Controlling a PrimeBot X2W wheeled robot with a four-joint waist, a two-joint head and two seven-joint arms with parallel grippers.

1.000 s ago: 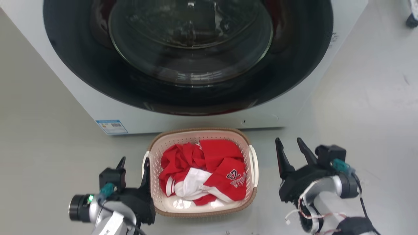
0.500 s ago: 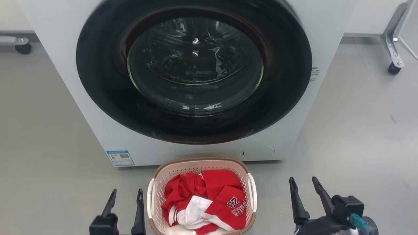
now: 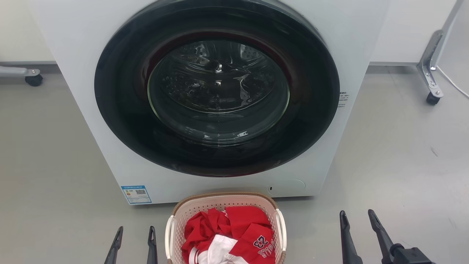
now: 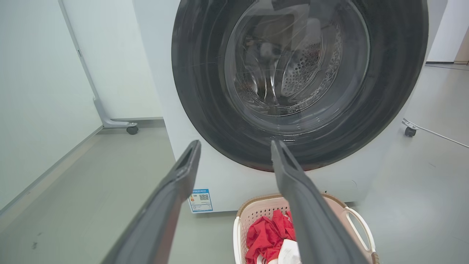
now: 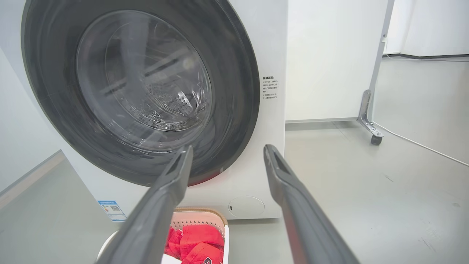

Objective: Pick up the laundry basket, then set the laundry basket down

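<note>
You have the laundry basket sitting on the grey floor between your two grippers, nearer the left one. It is partly cut off by the bottom edge of the head view. Red and white clothes are heaped inside it, and a "23" shows on one red piece.

Your left gripper has its fingers apart and nothing between them. Its inner finger stands just beside the basket's left handle, with a narrow strip of floor between them. In the left wrist view the basket lies low and to the right, partly behind the right-hand finger.

Your right gripper is also spread and empty. It is well apart from the basket's right handle, with bare floor in the gap. In the right wrist view the basket sits at the lower left, behind the left-hand finger.

Straight beyond both sets of fingertips and the basket's far rim stands a white washing machine. Its round dark door is closed, and there is a blue label low on its front, ahead of your left gripper. Further out, past your right gripper, a metal leg on a castor rests on the floor.
</note>
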